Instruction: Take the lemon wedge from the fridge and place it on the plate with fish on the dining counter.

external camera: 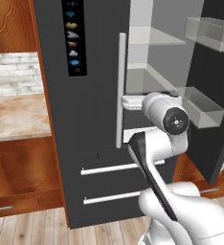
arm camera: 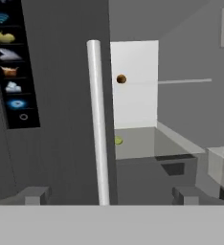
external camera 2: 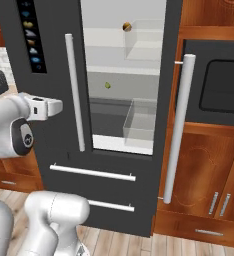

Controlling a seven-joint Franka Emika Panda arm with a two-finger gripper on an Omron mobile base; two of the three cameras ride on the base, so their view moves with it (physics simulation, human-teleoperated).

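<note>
The dark-grey fridge [external camera 2: 54, 145] stands with its left door shut and its right door [external camera 2: 176, 100] swung open. The lemon wedge [external camera 2: 107, 85], a small yellow-green piece, lies on a pale middle shelf inside; in the hand view the lemon wedge [arm camera: 118, 140] shows just right of the left door's silver handle [arm camera: 98, 124]. My gripper [arm camera: 111, 196] is open and holds nothing. It hangs in front of the left door, short of the opening, with that handle between its fingertips' line of sight. The gripper [external camera 2: 59, 106] points toward the fridge. The plate, the fish and the dining counter are out of view.
A small brown round thing [external camera 2: 126, 26] sits on an upper shelf. Clear bins [external camera: 205, 107] hang on the open door and inside [external camera 2: 139, 122]. Two drawers [external camera 2: 94, 172] lie below. A stone-topped counter [external camera: 13, 117] is left of the fridge, a dark oven [external camera 2: 221, 85] to its right.
</note>
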